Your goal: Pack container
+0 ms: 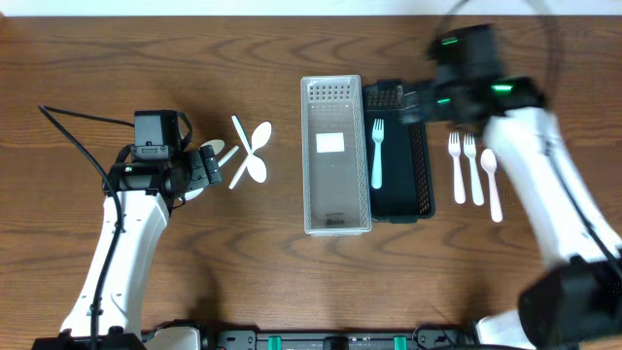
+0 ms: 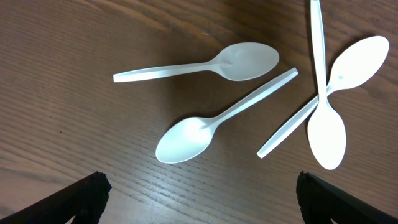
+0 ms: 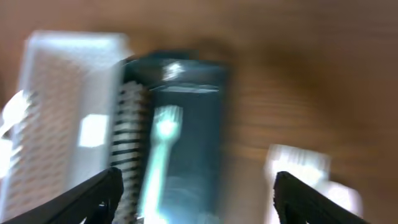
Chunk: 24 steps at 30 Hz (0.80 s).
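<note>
Several white plastic spoons [image 1: 249,153] lie loose on the wooden table at the left; in the left wrist view two lie apart [image 2: 211,127] and two cross each other [image 2: 324,99]. My left gripper [image 1: 210,165] is open and empty above the two that lie apart. A white slotted basket [image 1: 313,194] and a black basket [image 1: 420,165] stand side by side in the middle. A pale fork [image 1: 377,153] lies in the black basket. My right gripper [image 1: 410,101] hovers open and empty over the black basket's far end; its view is blurred [image 3: 196,196].
Two white forks [image 1: 465,167] and one white spoon [image 1: 493,183] lie on the table right of the black basket, under my right arm. A white label [image 1: 330,143] sits on the white basket's floor. Cables run along the left arm.
</note>
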### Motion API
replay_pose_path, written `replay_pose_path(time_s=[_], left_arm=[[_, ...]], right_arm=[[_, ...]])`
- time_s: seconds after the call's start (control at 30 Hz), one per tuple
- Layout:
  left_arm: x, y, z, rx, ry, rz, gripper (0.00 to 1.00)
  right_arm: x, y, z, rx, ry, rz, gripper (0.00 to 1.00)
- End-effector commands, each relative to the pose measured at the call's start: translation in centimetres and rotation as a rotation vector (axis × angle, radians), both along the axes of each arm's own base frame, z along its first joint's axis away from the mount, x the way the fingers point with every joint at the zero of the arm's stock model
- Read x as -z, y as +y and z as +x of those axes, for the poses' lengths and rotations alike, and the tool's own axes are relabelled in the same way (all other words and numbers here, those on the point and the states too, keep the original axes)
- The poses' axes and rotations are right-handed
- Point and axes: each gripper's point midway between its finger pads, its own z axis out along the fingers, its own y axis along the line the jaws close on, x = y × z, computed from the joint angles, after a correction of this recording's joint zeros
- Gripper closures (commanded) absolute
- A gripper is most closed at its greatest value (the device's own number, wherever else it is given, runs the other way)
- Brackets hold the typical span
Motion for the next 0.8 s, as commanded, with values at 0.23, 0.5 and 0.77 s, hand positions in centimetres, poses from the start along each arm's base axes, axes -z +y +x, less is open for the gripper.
replay_pose_path(time_s=[0.23, 0.5, 0.77], left_arm=[[-0.6, 0.2, 0.5, 0.006, -0.013, 0.010, 0.02], [-0.6, 0.2, 0.5, 0.006, -0.013, 0.010, 0.02], [-0.6, 0.2, 0.5, 0.006, -0.013, 0.010, 0.02]], right_arm=[[5.8, -17.8, -5.4, 0.326, 0.233, -0.109, 0.18], [12.8, -17.2, -7.2, 0.289, 0.364, 0.010, 0.27], [17.1, -15.9, -7.9, 0.243, 0.444, 0.041, 0.37]])
